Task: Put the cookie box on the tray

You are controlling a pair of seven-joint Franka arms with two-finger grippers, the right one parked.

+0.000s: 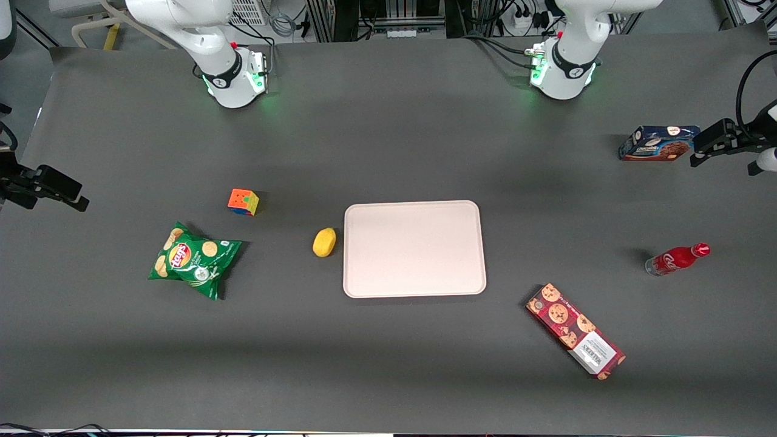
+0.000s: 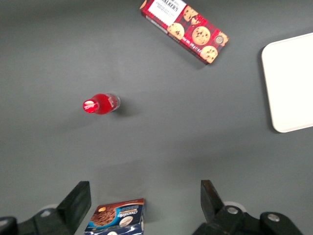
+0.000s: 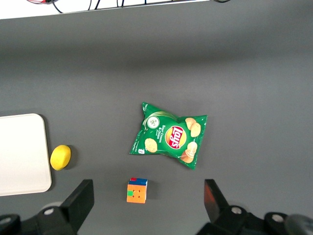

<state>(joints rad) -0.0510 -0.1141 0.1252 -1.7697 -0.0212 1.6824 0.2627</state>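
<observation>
Lying on the table toward the working arm's end, well apart from the tray [image 1: 414, 249], the cookie box [image 1: 658, 143] is found just beside the wide-open, empty gripper [image 2: 144, 203], its long axis spanning the finger gap.

"Lay's" reads clearly in the red-and-yellow logo on the green chip bag [image 3: 169, 141]. "WALKERS" stands on the white label of the red cookie box [image 2: 184, 25]. White script on the red bottle [image 1: 675, 259] (cola-style lettering) stays unreadable.
</observation>
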